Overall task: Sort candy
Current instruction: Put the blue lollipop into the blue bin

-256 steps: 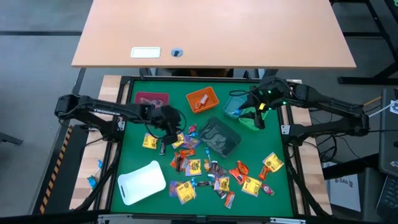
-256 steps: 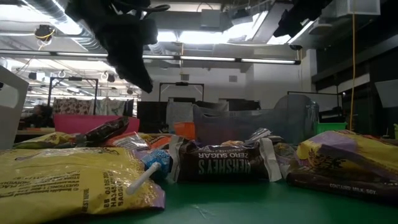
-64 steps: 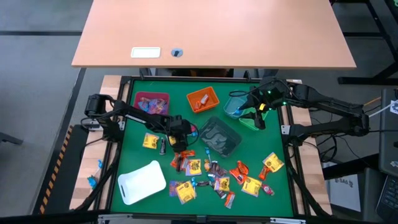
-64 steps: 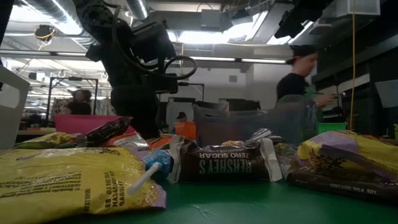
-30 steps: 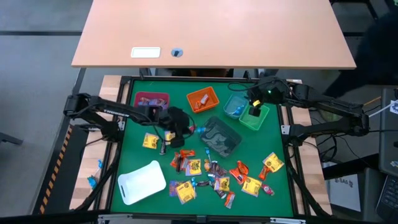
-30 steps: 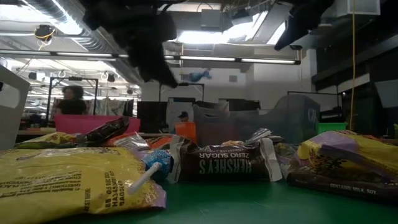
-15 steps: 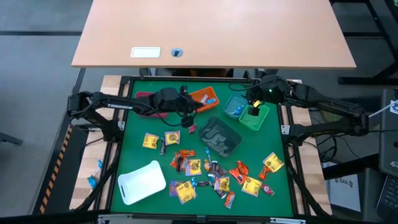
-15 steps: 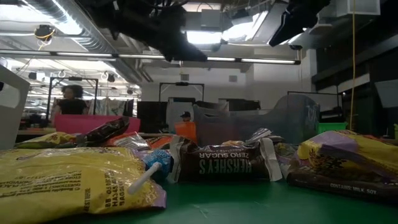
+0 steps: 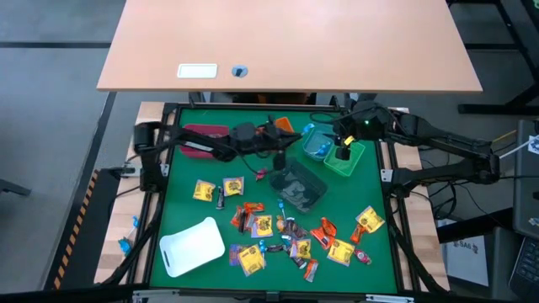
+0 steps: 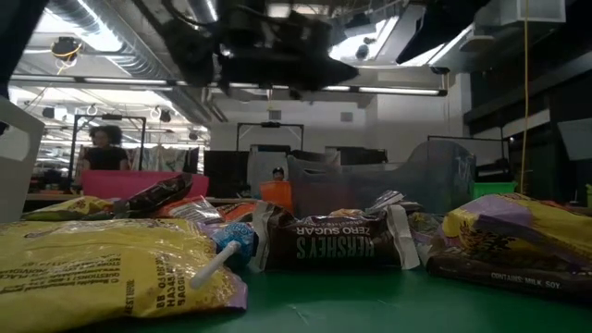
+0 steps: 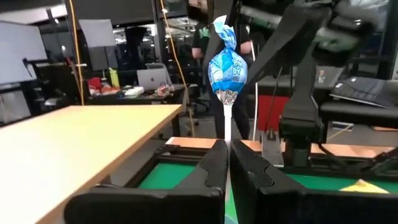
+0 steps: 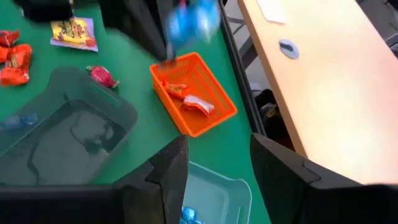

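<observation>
Two dark arms reach over the green table (image 9: 185, 220). Candy (image 9: 278, 229) lies scattered near its front. Left gripper (image 11: 227, 163) is up by the orange bin (image 12: 193, 101), pinching a blue lollipop (image 11: 227, 68). Right gripper (image 12: 217, 163) hangs spread over the teal bin (image 12: 217, 193).

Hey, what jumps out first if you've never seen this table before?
The left tool is shut on the stick of a blue-wrapped lollipop, carried high over the bins at the table's far side. Nearer the front, loose candy litters the green mat, beside a white tray.
</observation>
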Motion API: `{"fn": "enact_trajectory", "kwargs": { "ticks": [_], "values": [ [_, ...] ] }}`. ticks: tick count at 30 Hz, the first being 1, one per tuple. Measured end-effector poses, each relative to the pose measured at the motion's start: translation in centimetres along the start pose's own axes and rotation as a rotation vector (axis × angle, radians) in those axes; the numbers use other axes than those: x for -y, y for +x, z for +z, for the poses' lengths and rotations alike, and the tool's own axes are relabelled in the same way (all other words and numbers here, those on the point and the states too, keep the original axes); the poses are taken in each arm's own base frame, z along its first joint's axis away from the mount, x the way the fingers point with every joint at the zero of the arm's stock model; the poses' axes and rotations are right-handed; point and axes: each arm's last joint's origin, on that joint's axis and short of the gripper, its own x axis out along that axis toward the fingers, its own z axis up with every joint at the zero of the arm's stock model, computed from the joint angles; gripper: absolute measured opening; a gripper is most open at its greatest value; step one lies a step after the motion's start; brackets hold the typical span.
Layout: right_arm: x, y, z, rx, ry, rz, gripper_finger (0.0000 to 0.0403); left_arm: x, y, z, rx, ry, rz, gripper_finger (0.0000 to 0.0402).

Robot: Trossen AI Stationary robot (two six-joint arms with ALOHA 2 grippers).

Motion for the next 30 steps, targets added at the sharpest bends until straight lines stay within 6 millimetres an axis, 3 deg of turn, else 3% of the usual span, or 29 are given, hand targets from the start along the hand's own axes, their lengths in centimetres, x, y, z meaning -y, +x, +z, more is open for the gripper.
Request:
{"fn": "enact_trajectory", "kwargs": {
  "ticks": [5, 11, 16, 25, 30],
  "values": [
    [0.3, -0.8, 0.6, 0.016, 0.001, 0.01, 0.0172, 0.2, 3.6, -2.5, -0.07, -0.002, -0.002, 0.0],
    [0.9, -3.2, 1.8, 0.02, 0.08, 0.044, 0.0172, 0.3, 7.3, -4.2, -0.067, -0.003, -0.001, 0.0],
    [0.8, -3.8, 2.0, 0.036, 0.127, 0.13, 0.0172, 0.6, 9.8, -5.8, -0.107, -0.001, 0.002, 0.0],
    [0.4, -3.9, 1.1, -0.054, 0.166, 0.185, 0.0172, 0.3, 10.1, -7.6, -0.311, -0.01, 0.14, 0.0],
    [0.3, -3.9, 0.8, -0.091, 0.196, 0.193, 0.0172, 0.3, 10.1, -7.8, -0.338, -0.046, 0.137, 0.0036]
  ]
}}
